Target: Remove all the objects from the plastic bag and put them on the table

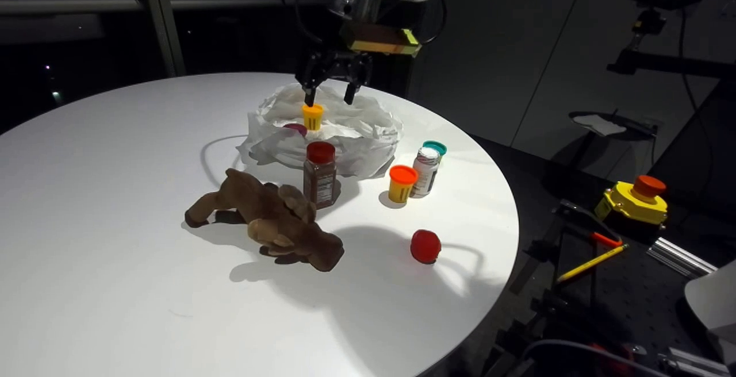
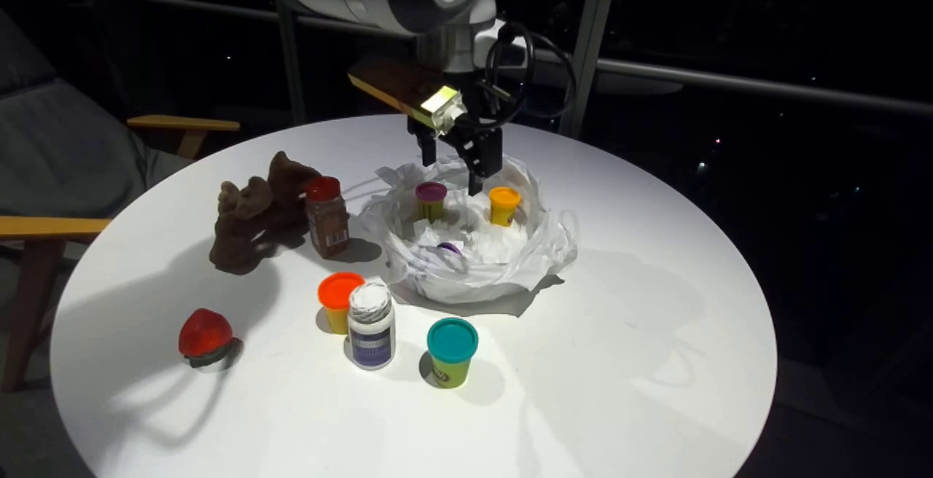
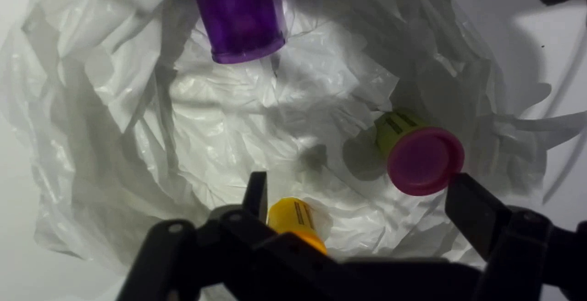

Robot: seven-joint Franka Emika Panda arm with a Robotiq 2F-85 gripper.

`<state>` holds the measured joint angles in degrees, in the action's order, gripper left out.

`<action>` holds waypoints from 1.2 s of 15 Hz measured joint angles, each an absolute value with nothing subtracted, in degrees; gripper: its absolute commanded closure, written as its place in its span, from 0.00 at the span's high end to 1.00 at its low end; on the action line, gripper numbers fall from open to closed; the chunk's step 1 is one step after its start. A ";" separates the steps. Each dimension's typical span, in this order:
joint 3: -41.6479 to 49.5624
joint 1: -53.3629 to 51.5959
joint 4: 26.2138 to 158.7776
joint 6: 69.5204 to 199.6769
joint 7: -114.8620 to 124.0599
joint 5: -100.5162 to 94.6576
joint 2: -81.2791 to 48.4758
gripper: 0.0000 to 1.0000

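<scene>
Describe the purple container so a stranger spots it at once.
On the round white table sits an open white plastic bag. Inside, the wrist view shows the purple container. Its see-through purple body sets it apart from the yellow tub and pink-lidded tub sharing the bag.

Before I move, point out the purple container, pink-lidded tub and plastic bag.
Purple container [image 3: 241, 16], wrist view: its side.
Pink-lidded tub [image 3: 419, 158], wrist view: its lid.
Plastic bag [image 2: 477, 285], in an exterior view: its outer wall.
</scene>
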<state>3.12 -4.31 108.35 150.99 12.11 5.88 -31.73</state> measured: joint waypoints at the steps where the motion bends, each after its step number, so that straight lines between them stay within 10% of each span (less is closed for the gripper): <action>1: 3.44 -4.47 106.58 151.01 13.29 5.29 -33.66 1.00; 18: 12.10 -8.70 86.53 152.50 25.70 2.41 -50.05 0.91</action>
